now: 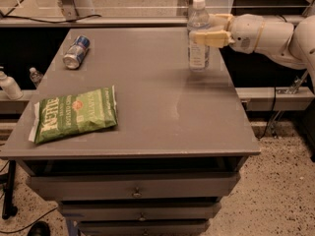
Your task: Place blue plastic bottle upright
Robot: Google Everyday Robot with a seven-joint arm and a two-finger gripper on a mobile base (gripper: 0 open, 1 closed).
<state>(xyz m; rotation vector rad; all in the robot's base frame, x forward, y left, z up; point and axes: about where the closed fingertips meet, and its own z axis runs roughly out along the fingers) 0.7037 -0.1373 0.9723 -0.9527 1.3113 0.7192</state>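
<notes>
The blue plastic bottle (199, 36) is a clear ribbed bottle with a white cap and a pale label. It stands upright at the table's far right, its base at or just above the grey tabletop (147, 97). My gripper (205, 29) reaches in from the right on a white arm. Its tan fingers (210, 37) are closed around the bottle's upper body, just below the neck.
A blue-and-silver drink can (76, 52) lies on its side at the far left. A green chip bag (74, 114) lies flat at the front left. Small bottles (10, 85) stand on a shelf left of the table. Drawers (135, 188) sit below the tabletop.
</notes>
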